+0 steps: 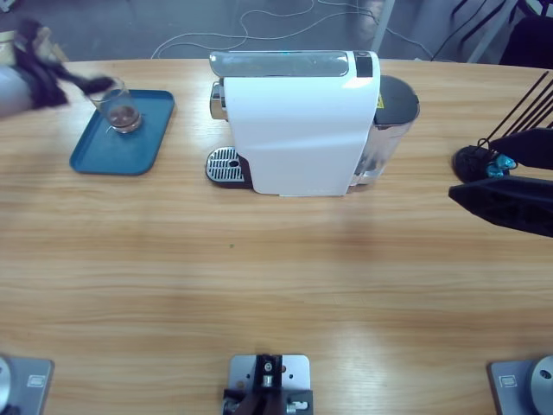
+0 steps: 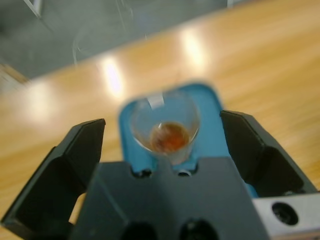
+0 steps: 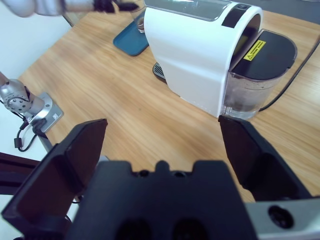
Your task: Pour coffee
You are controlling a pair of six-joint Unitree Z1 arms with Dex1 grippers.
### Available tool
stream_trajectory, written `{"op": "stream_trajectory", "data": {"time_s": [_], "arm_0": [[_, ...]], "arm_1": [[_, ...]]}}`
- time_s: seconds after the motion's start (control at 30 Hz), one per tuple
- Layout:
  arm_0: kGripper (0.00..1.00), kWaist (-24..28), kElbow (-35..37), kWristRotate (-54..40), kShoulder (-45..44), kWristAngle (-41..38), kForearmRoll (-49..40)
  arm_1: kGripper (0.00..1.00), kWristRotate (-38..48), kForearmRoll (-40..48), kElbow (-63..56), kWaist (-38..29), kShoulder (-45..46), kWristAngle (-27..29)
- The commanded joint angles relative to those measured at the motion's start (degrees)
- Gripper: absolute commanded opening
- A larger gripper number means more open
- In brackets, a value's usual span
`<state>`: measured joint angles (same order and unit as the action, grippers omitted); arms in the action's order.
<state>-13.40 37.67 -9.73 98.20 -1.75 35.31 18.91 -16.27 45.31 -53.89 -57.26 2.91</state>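
Observation:
A clear glass (image 1: 121, 108) stands on a blue tray (image 1: 95, 156) at the table's far left, with a shallow layer of brown coffee (image 1: 126, 115) at its bottom. My left gripper (image 1: 99, 85) comes in from the left at the glass's rim. In the left wrist view the glass (image 2: 165, 127) with the coffee (image 2: 170, 137) sits on the tray (image 2: 210, 130) between the wide-apart jaws, touched by neither; the left gripper (image 2: 162, 121) is open. My right gripper (image 1: 484, 199) hovers at the table's right edge, and it (image 3: 162, 124) is open and holds nothing.
A white coffee machine (image 1: 302, 121) with a metal drip grate (image 1: 226, 164) and a rear water tank (image 1: 393, 112) stands mid-table. A black holder (image 1: 475, 160) with blue capsules (image 1: 499, 164) sits at the right. The machine (image 3: 200, 55) faces left, toward the tray.

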Motion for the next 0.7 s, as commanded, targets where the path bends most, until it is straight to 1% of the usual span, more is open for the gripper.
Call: {"op": "stream_trajectory", "data": {"time_s": [0.03, 0.07, 0.13, 0.2, 0.27, 0.33, 0.4, 0.53, 0.6, 0.7], "arm_0": [[0.987, -2.7, 2.5, 7.2, -28.8, 0.6, -24.9], [0.987, -4.1, 2.9, 7.7, -31.7, 0.6, -29.5], [0.987, -8.7, 3.5, 10.7, -37.4, 0.4, -38.2], [0.987, -14.3, 3.6, 13.7, -41.3, -0.8, -43.8], [0.987, -19.2, 4.1, 14.4, -43.7, -3.3, -49.9], [0.987, -22.5, 4.2, 15.0, -44.7, -5.7, -53.6], [0.987, -25.8, 4.0, 14.9, -45.9, -6.1, -56.3], [0.987, -29.6, 4.6, 14.0, -48.5, -6.9, -60.8], [0.987, -29.7, 5.4, 12.8, -49.0, -6.9, -61.5], [0.987, -29.7, 6.1, 9.7, -46.5, -7.0, -61.5]], "arm_1": [[1.0, -0.7, 0.1, -3.2, -0.6, 4.8, 3.4], [1.0, -0.8, -0.4, -3.2, -0.5, 5.3, 4.3], [1.0, -2.8, -2.5, -3.0, -0.5, 5.5, 6.4], [1.0, -4.7, -4.4, -2.9, -0.5, 5.4, 8.3], [1.0, -5.7, -5.9, -3.2, -0.5, 5.0, 9.4], [1.0, -5.8, -6.4, -3.5, -0.5, 4.5, 9.5], [1.0, -6.0, -7.1, -3.5, -0.5, 4.2, 9.9], [1.0, -6.4, -8.0, -3.8, -0.5, 4.9, 10.4], [1.0, -6.4, -8.5, -3.8, -0.5, 5.5, 10.8], [1.0, -6.4, -8.6, -4.9, -0.5, 5.5, 10.9]]}}
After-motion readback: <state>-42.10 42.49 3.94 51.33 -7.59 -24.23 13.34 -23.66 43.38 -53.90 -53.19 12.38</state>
